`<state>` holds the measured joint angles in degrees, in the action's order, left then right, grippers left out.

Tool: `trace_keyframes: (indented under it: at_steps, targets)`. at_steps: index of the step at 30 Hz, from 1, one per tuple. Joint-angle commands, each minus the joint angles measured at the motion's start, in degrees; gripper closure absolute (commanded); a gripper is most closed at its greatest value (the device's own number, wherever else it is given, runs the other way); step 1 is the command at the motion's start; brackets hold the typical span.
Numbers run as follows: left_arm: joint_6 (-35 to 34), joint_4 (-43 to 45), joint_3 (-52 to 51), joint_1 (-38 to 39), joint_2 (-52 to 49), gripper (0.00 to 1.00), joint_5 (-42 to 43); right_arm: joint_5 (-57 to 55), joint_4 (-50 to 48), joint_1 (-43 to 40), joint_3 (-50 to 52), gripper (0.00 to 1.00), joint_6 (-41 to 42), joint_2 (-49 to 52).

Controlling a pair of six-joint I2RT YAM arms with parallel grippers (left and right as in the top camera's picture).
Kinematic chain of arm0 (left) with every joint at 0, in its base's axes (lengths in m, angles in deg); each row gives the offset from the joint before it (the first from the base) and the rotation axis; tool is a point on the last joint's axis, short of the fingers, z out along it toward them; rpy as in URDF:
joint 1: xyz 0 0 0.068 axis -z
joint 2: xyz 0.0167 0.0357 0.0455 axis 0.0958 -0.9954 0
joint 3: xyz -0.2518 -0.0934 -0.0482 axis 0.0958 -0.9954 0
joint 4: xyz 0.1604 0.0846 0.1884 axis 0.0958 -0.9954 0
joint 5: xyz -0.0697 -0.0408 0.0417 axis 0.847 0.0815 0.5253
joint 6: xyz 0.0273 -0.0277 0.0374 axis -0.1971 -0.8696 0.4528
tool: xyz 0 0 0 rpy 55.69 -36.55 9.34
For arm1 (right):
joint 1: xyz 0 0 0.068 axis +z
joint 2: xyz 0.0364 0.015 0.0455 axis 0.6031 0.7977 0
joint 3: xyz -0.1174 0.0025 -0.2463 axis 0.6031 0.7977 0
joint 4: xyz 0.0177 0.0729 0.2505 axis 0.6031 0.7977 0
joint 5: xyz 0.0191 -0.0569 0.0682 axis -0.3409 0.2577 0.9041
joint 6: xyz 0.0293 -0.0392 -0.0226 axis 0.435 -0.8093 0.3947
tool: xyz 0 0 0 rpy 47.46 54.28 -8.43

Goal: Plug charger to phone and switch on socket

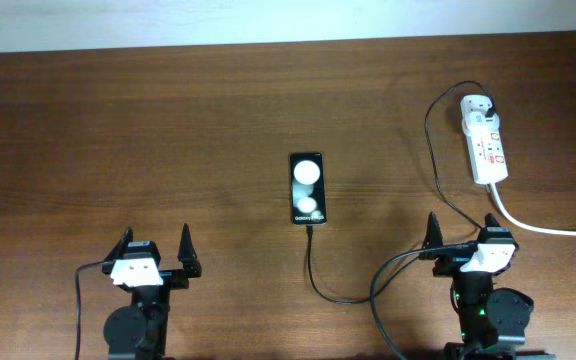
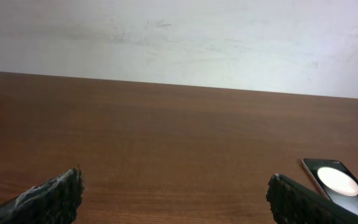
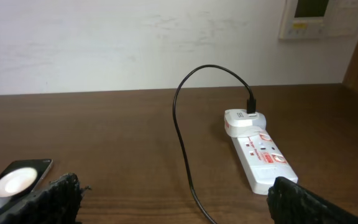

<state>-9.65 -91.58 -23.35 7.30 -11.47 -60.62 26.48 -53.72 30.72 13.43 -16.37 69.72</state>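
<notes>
The black phone (image 1: pixel 307 188) lies mid-table with two white round spots; it also shows in the left wrist view (image 2: pixel 340 186) and the right wrist view (image 3: pixel 14 182). The thin black charger cable (image 1: pixel 320 280) runs from the phone's near end, loops right and up to a black plug (image 1: pixel 489 103) in the white power strip (image 1: pixel 486 145). The strip (image 3: pixel 260 155) and cable (image 3: pixel 180 134) show in the right wrist view. My left gripper (image 1: pixel 155 250) is open and empty at the front left. My right gripper (image 1: pixel 460 232) is open and empty in front of the strip.
The strip's thick white cord (image 1: pixel 538 225) runs off to the right edge, just right of my right gripper. A pale wall (image 2: pixel 179 37) stands behind the table's far edge. A wall panel (image 3: pixel 319 18) shows at the upper right.
</notes>
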Motion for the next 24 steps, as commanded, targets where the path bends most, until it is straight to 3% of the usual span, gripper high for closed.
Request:
trace_keyframes:
  at_steps: [1,24]
  targets:
    - [1.14,-0.13,-0.17,-0.11,0.28,0.01,0.44,0.37,0.24,0.37,0.39,0.01,-1.31,-0.63]
    - [1.14,-0.13,-0.17,-0.11,0.28,0.01,0.44,-0.09,0.11,0.35,0.39,0.01,-1.29,-0.63]
